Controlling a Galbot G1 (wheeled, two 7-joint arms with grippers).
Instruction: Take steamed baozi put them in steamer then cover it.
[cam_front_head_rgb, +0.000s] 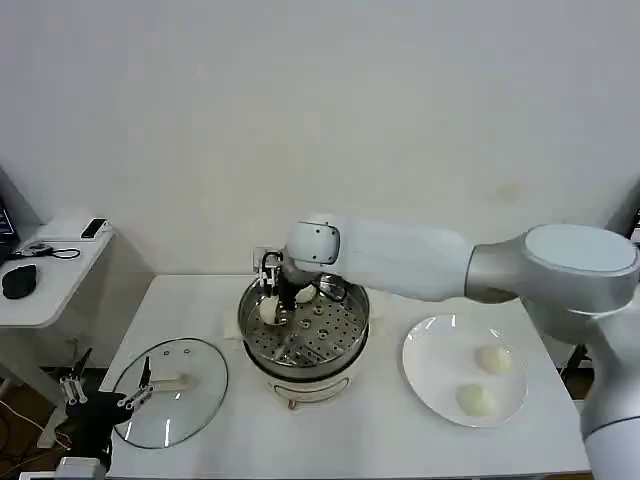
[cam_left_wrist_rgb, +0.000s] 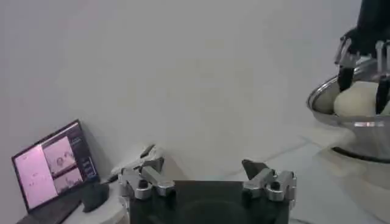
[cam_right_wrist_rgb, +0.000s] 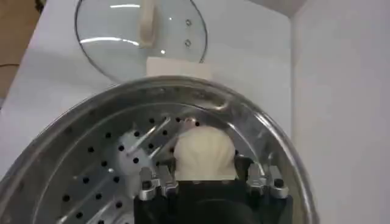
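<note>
Reaching over steamer (cam_front_head_rgb: 303, 335), right hand (cam_front_head_rgb: 272, 297) clasping baozi (cam_front_head_rgb: 269, 310)

A plain white wall (cam_front_head_rgb: 320, 120) backs the white table (cam_front_head_rgb: 400, 440), a side desk (cam_front_head_rgb: 50, 285) with laptop (cam_left_wrist_rgb: 52, 167) beside it

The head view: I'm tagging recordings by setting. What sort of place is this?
Probably a lab or office test corner, not a kitchen. A plain white table against a bare wall carries the steamer, lid and plate, and a side desk holds a laptop and mouse.
</note>
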